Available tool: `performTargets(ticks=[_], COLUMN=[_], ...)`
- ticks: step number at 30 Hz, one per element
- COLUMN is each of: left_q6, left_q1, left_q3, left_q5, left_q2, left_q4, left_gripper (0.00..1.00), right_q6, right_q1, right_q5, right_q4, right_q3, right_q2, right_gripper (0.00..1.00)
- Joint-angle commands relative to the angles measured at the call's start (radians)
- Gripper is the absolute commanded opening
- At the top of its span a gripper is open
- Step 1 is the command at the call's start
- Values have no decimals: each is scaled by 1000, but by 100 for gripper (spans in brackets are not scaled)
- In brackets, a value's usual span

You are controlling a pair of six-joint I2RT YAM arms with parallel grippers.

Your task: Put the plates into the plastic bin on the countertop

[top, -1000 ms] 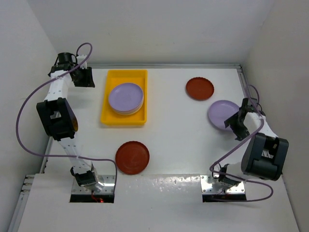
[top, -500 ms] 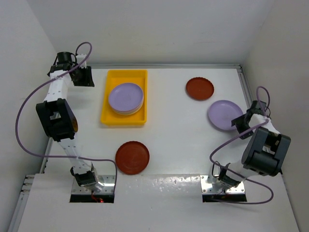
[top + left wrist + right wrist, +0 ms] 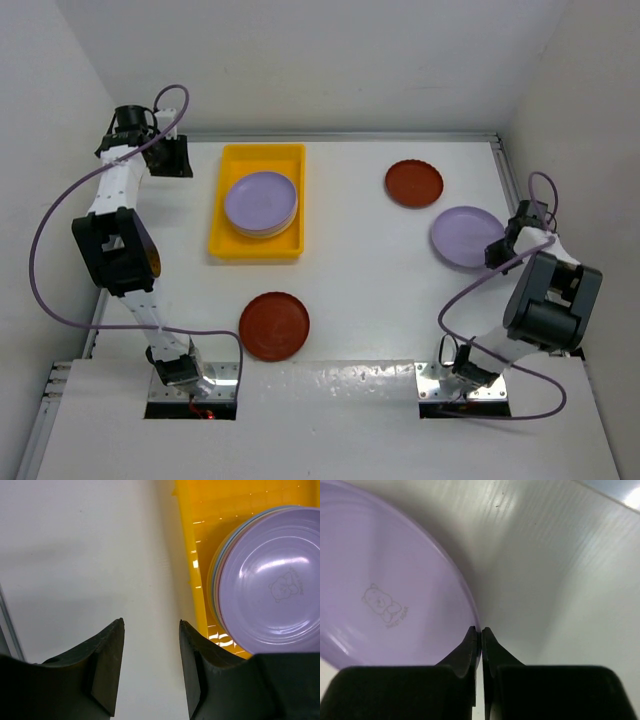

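Observation:
A lavender plate (image 3: 462,236) lies at the right of the white countertop (image 3: 370,270). My right gripper (image 3: 497,248) is at its right edge. In the right wrist view that gripper (image 3: 481,630) is shut, pinching the rim of the lavender plate (image 3: 380,600). The yellow plastic bin (image 3: 217,215) at the back left holds a stack of plates with a lavender one (image 3: 260,200) on top. Two dark red plates lie loose, one at the back (image 3: 414,183) and one near the front (image 3: 274,325). My left gripper (image 3: 178,160) hangs open and empty left of the bin (image 3: 187,555).
White walls close in the countertop on the left, back and right. A thin metal edge (image 3: 505,180) runs along the right side close to my right gripper. Purple cables loop off both arms.
My right arm swung outward to the right while its gripper settled on the lavender plate's right rim and its jaws closed there. The left arm barely moved.

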Motion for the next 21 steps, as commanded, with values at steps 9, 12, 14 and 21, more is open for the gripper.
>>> performTargets(ticks=[9,12,14,21], left_q6=[-2,-2,-2,-11], left_q1=[-5,-5,-5,-5], left_q3=[38,38,38,38], left_q5=[3,3,-6,-6], left_q2=[-21,-21,-21,-23], left_q4=[17,17,17,17], left_gripper=[50,50,50,50], right_q6=[-25,-36,-39,-123], right_q1=[239,375,453,814], right_q5=[313,322,249,3], right_q4=[14,85,129,66], right_q3=[103,126,137,630], right_q2=[-411,-437,-408,142], right_gripper=[0,0,0,0])
